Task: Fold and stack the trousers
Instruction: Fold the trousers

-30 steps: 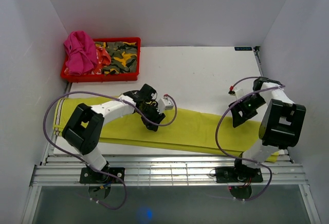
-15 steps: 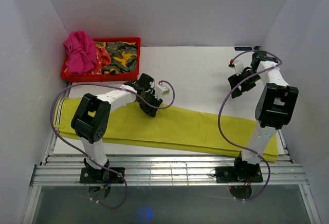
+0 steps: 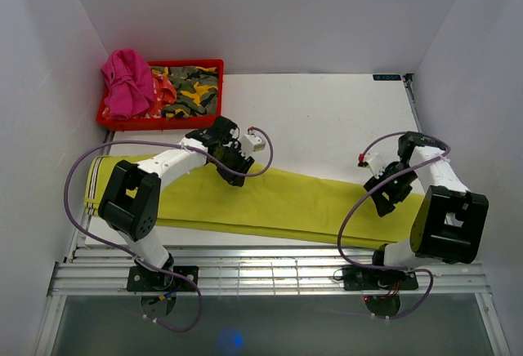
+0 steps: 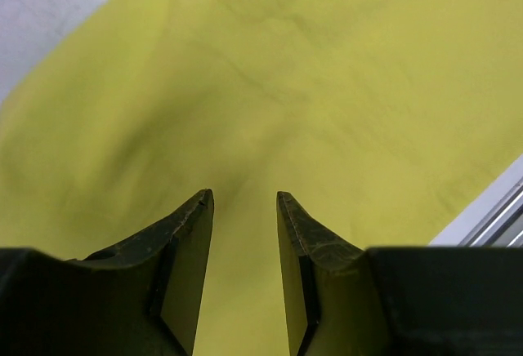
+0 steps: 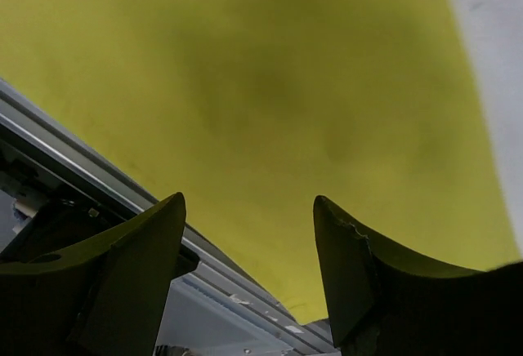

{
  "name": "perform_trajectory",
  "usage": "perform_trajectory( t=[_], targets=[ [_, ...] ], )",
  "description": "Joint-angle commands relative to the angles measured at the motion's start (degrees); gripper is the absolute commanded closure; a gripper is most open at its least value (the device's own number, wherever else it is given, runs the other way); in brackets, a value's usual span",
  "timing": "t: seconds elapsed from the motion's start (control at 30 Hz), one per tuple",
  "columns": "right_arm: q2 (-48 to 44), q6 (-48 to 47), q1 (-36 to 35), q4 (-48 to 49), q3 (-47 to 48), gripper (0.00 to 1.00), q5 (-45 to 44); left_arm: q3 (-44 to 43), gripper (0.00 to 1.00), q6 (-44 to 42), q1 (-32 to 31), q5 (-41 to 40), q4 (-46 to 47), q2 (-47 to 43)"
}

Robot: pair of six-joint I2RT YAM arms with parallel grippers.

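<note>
We find the trousers [image 3: 294,202] lying in a long strip along the near side of the table [image 3: 327,119]. The left gripper [image 4: 243,198] hovers over mid-cloth, jaws narrowly parted and empty. The right gripper [image 5: 249,202] hangs wide and empty above the leg end. In our judgement, a shallow pinch could catch only one layer and skew the fold.
</note>
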State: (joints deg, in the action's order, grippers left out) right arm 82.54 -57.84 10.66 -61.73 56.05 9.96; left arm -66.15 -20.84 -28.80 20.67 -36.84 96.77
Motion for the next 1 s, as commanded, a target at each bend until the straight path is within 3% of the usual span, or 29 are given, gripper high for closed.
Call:
perform_trajectory(
  t=[0.0,0.17,0.27,0.4,0.57,0.73,0.97],
  targets=[
    [1.12,-0.7,0.16,3.37,-4.45,0.31,-3.45,3.03,0.52,2.37,-0.3,1.66,0.8,-2.03],
    [7.52,1.94,0.24,12.06,-7.36,0.32,-5.82,5.94,0.52,4.75,-0.3,1.05,3.0,0.08],
    [12.79,4.75,0.24,15.41,-4.12,0.31,-4.86,7.0,0.52,5.9,0.14,-1.24,4.66,2.53],
    [20.54,7.3,-0.2,18.05,3.78,0.31,-4.68,5.16,0.52,6.6,4.17,-1.07,6.17,7.1],
    [28.28,9.41,-0.81,15.42,17.23,0.3,-2.66,-3.26,0.52,7.04,8.75,0.08,5.2,12.56],
    [26.71,8.01,-1.34,11.99,20.5,0.29,-0.11,-7.24,0.53,3.27,9.55,1.65,2.74,12.31],
    [11.53,-3.05,3.13,10.06,16.54,0.27,0.5,-5.75,0.52,-6.13,9.46,8.33,-3.93,1.25]
  ],
)
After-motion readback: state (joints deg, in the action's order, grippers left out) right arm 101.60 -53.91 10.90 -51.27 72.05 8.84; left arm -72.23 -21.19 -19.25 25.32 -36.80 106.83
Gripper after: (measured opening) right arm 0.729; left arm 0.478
